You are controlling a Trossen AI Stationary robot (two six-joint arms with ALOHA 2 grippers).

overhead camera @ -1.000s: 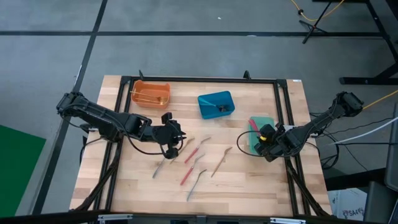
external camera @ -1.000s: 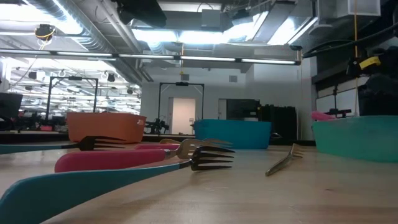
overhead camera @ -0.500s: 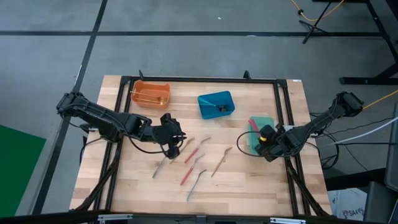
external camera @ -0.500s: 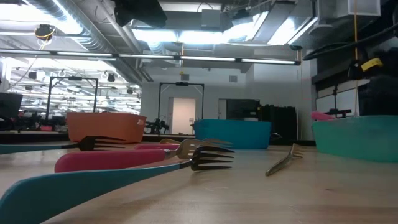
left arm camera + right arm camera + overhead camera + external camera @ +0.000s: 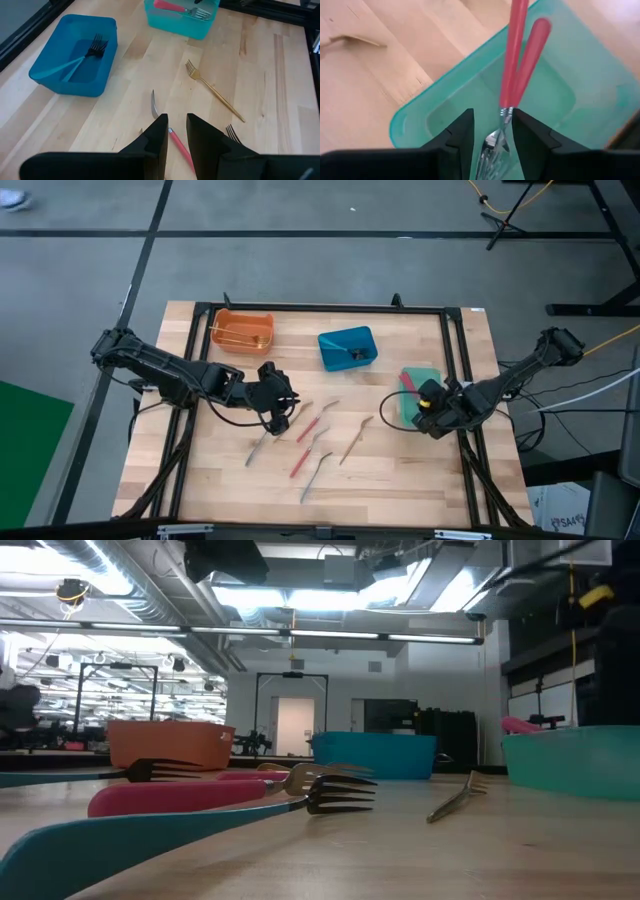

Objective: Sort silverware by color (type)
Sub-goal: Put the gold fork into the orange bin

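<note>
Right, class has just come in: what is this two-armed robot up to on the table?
It is sorting forks by colour into bins. The right gripper hangs over the green bin, which holds two red-handled forks. The left gripper hovers over a red-handled fork among the loose forks mid-table. The blue bin holds blue-handled forks, the orange bin gold ones. A gold fork and others remain unsorted.

Two dark jointed arms, black cables trailing; right end effector (image 5: 432, 402) carries yellow tag.
</note>
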